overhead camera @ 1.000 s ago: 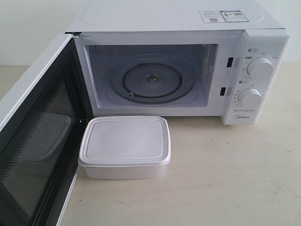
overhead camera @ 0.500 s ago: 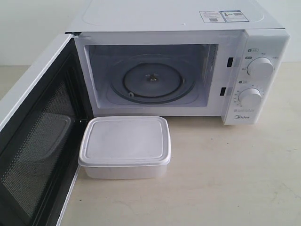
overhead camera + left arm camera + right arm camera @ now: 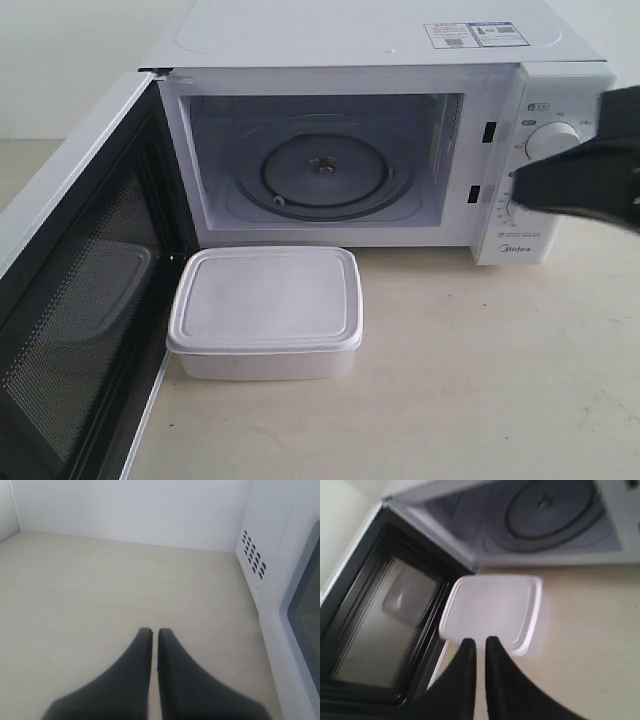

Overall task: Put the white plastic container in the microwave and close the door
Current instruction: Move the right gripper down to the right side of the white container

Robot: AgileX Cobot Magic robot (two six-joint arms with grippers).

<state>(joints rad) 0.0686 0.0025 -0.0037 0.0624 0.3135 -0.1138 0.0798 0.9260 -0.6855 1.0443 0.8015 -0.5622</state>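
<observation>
Lower knob of the microwave (image 3: 380, 35) behind the blurred right gripper (image 3: 530, 186), cropped by the edge.

You have a pale cream counter (image 3: 480, 380) with a faint wood grain, filling the lower half of the exterior frame. Two things stand directly on it. The white Midea microwave (image 3: 380, 40) sits across the upper part of the frame, its door (image 3: 70, 330) swung open toward the lower left. The white plastic container (image 3: 265, 300) rests flat, lid on, just in front of the open cavity, left of centre and close beside the door's dark inner face.
</observation>
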